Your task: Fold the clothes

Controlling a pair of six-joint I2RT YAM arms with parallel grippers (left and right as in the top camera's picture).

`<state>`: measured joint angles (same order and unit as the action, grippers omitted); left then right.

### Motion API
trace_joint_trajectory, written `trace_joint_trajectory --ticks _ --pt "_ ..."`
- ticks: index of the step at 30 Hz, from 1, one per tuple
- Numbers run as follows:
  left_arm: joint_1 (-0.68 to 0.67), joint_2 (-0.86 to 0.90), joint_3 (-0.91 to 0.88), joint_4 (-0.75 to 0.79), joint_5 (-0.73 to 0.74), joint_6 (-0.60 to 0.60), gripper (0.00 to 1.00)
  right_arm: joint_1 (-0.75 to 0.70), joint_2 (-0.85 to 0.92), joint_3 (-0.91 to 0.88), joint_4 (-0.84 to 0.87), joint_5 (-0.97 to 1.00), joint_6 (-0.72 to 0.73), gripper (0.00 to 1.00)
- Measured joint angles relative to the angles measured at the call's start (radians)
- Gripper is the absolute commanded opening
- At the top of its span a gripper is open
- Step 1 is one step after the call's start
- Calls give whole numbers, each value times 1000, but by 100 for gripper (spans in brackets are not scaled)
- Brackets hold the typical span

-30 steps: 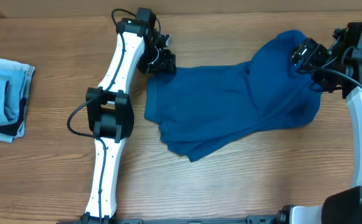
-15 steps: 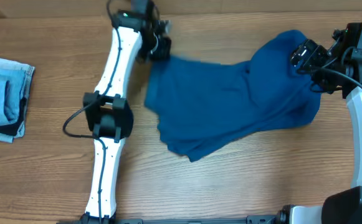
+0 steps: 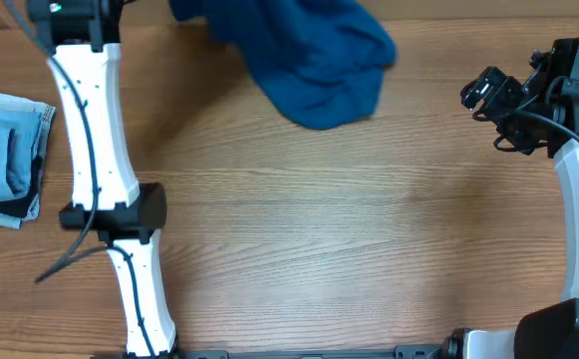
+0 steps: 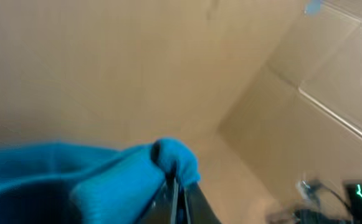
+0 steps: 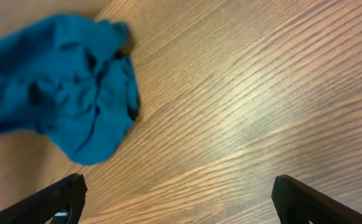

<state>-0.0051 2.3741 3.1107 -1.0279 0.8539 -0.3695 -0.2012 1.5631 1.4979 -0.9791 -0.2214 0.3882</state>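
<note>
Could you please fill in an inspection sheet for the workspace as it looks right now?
Surface: wooden table, no stains or damage seen.
Job's things: teal shirt bunched at the far edge, not folded, pinched by the left gripper; whether it touches the table cannot be told.
Clutter: pale denim stack at the left edge, well apart from the shirt.
Grippers: left gripper shut on the shirt; right gripper open, empty, clear of the fabric.
Cables: black cable loops off the left arm; second black cable runs by the right wrist.
Surroundings: pale panels, blurred, in the left wrist view.
</note>
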Motion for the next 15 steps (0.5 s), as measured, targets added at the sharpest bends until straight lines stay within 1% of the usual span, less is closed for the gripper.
trace_joint_trajectory --ticks 1,2,3,5,6,12,14,15 --pt "-8 -25 2 -124 -21 50 4 0 0 0 0 0 0 99" --pt "-16 -52 5 -311 -66 108 4 0 0 0 6 0 0 99" --pt "-26 -67 7 -433 -113 148 4 0 0 0 10 0 0 99" --pt "-40 -82 8 -610 -183 203 4 0 -1 0 14 0 0 99" --pt "-48 -84 -2 -659 -209 229 4 0 -1 0 17 0 0 99" --pt "-68 -85 -42 -663 -225 259 4 0 -1 0 24 0 0 100" --pt "-74 -85 -42 -664 -266 266 4 0 -1 0 34 0 0 100" --pt "-81 -87 -42 -664 -314 269 4 0 -1 0 35 0 0 100"
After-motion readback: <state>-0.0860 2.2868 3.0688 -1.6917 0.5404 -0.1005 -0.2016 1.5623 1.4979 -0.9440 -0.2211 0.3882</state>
